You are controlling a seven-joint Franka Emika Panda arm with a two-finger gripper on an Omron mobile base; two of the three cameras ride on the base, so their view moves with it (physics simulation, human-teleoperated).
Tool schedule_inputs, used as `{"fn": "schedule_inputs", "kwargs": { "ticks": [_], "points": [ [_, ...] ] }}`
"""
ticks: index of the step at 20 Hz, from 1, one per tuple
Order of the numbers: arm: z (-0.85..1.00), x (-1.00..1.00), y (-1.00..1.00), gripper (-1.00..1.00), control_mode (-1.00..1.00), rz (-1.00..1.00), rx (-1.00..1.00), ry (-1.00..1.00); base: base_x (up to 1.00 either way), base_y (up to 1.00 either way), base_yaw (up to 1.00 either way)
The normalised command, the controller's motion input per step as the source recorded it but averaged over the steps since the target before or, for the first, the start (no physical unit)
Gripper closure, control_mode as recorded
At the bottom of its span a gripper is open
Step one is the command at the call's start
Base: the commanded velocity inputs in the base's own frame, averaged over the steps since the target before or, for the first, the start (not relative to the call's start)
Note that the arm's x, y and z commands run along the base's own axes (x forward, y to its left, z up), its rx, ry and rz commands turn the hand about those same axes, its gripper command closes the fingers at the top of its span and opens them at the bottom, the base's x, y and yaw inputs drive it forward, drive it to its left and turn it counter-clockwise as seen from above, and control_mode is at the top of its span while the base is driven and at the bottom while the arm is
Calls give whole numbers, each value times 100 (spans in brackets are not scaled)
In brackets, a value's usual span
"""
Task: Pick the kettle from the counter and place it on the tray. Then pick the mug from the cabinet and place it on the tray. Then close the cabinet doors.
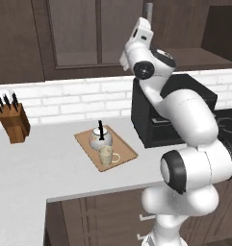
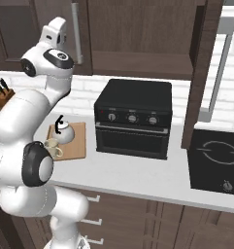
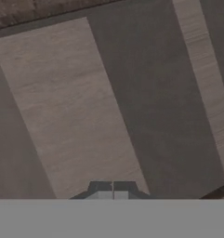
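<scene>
Black oven (image 2: pixel 133 118) against white brick backsplash (image 1: pixel 64 98), hob (image 2: pixel 216 158) beside it, wooden knife block (image 1: pixel 14 122) well apart.

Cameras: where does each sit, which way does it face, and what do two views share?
Left base view: behind-left, facing the counter; the arm rises lower right.
Right base view: behind-right, facing the oven; the arm rises lower left.
Hand view: on the hand, close to a cabinet door; shut tool at bottom.
Both base views share the tray, kettle, mug.

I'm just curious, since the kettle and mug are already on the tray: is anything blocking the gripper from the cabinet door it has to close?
Nothing visible. The shut gripper is right up against the cabinet door, with no object between them.
</scene>
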Motion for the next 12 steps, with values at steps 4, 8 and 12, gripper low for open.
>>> {"fn": "schedule_inputs", "kwargs": {
  "ticks": [4,8,12],
  "points": [
    [-7,74,11,100,-100,1,0,24,0,0,0],
    [0,49,12,100,-100,0,0,36,0,0,0],
    [0,31,7,100,-100,0,0,36,0,0,0]
  ]
}}
